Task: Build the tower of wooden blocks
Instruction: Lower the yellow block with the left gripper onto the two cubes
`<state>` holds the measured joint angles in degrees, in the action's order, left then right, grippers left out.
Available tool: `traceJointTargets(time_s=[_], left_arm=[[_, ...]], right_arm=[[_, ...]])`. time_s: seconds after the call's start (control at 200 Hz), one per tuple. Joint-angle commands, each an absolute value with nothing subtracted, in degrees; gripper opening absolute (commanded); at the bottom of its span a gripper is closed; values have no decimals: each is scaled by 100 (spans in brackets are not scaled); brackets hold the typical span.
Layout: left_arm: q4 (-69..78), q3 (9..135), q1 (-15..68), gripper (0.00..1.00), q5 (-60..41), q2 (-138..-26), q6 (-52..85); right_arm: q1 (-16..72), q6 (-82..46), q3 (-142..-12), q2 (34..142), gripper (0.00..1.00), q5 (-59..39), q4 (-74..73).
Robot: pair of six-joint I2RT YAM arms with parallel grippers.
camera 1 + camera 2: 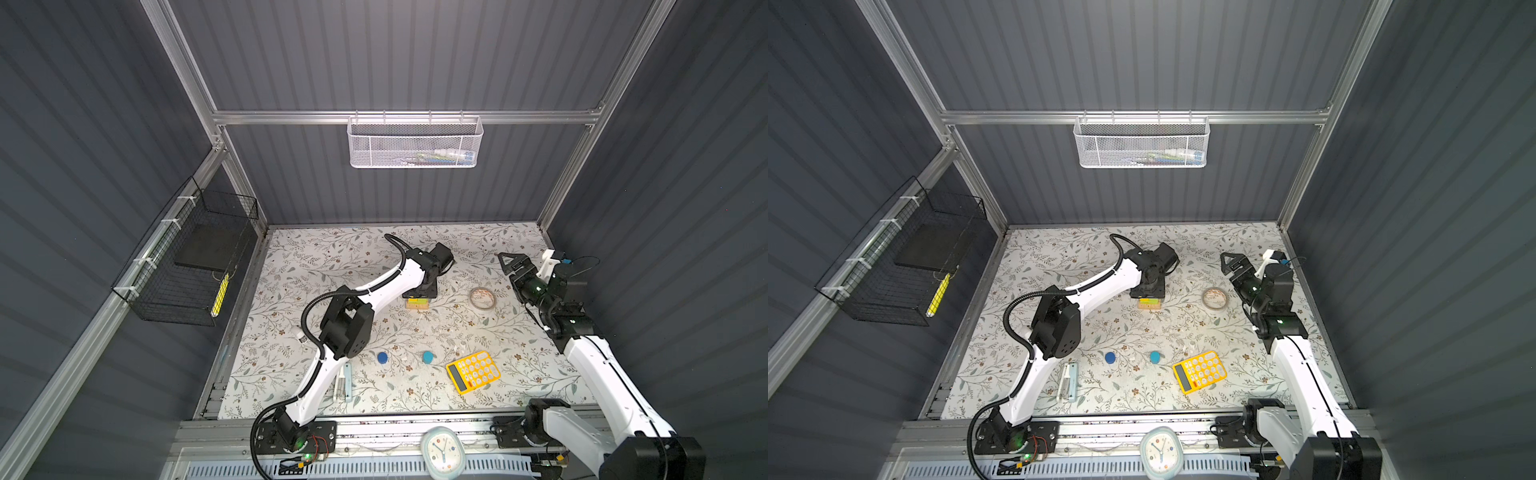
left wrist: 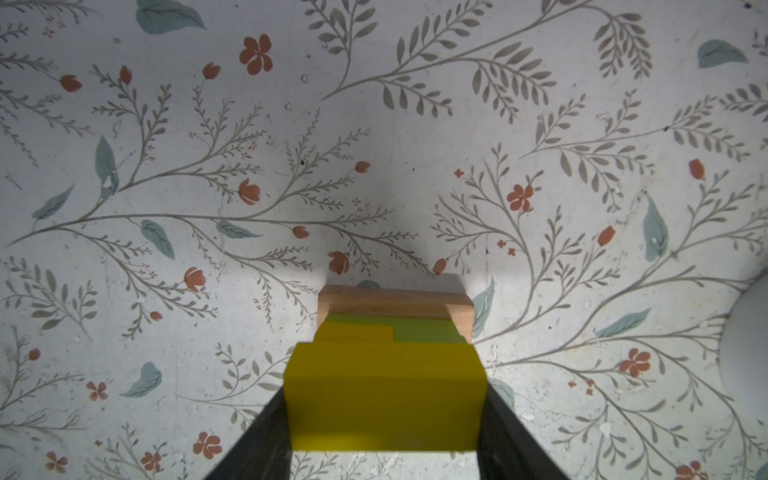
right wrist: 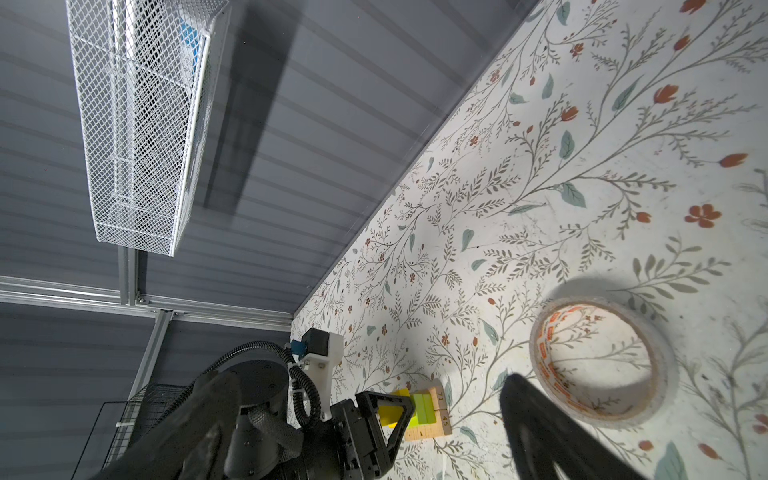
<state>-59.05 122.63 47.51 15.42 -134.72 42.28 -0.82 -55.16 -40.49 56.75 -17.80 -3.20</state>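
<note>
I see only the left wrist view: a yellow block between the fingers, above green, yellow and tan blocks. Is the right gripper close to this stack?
Observer: No. The right gripper hangs open and empty over the far right of the table, beyond the tape roll and apart from the stack.
Operator: Good. After the yellow block, which blocks are not yet stacked?
Observer: Two blue cylinders sit near the front of the table, left of the calculator.
</note>
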Motion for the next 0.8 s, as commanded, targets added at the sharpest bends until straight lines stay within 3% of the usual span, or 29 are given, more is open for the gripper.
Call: traceJointTargets(time_s=[0.0, 0.79], left_arm=[[-5985, 12173, 4719, 54, 1451, -13243, 4206], [-6031, 12287, 4719, 68, 1401, -13288, 4160]], right_arm=[[-105, -5559, -3972, 5652, 99, -1838, -422], [-105, -5565, -3975, 5692, 99, -1863, -477]])
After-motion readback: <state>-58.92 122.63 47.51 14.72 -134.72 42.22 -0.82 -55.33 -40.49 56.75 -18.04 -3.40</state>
